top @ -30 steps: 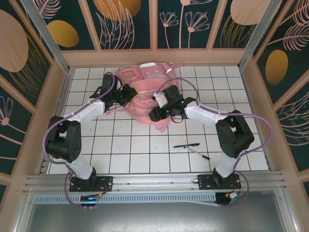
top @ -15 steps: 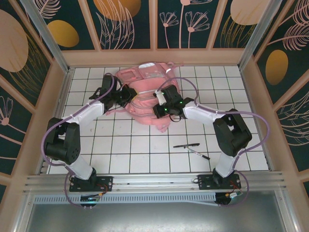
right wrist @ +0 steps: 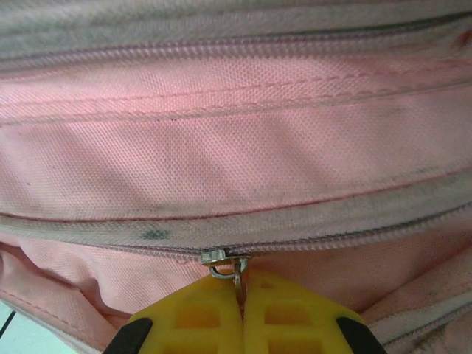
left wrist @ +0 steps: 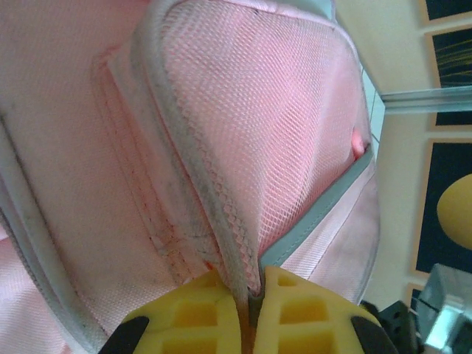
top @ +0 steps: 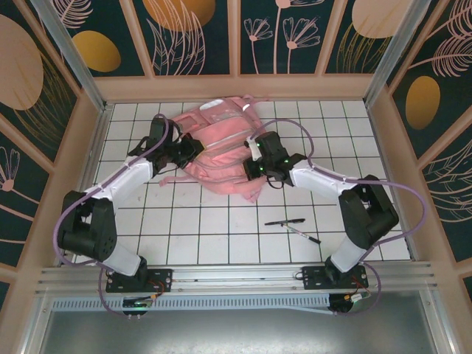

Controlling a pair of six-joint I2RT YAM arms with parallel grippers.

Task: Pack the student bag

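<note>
The student bag (top: 215,144), a big soft pink backpack, lies at the back middle of the tiled table. My left gripper (top: 193,147) is at its left side. In the left wrist view the yellow fingers (left wrist: 199,313) are shut on the grey-edged rim of a pink mesh pocket (left wrist: 251,118). My right gripper (top: 255,161) presses against the bag's right side. Its yellow fingers (right wrist: 287,310) are shut on the metal zipper pull (right wrist: 237,274), just below the slider (right wrist: 220,257) on a closed zipper line.
One dark pen and one light pen lie on the white tiles in front of the bag, near the right arm. Wooden walls (top: 96,140) ring the table on three sides. Purple cables loop over both arms.
The right gripper has shut on the zipper pull and shifted right and towards the back. The bag has changed shape and spread leftwards. The left gripper keeps its hold.
</note>
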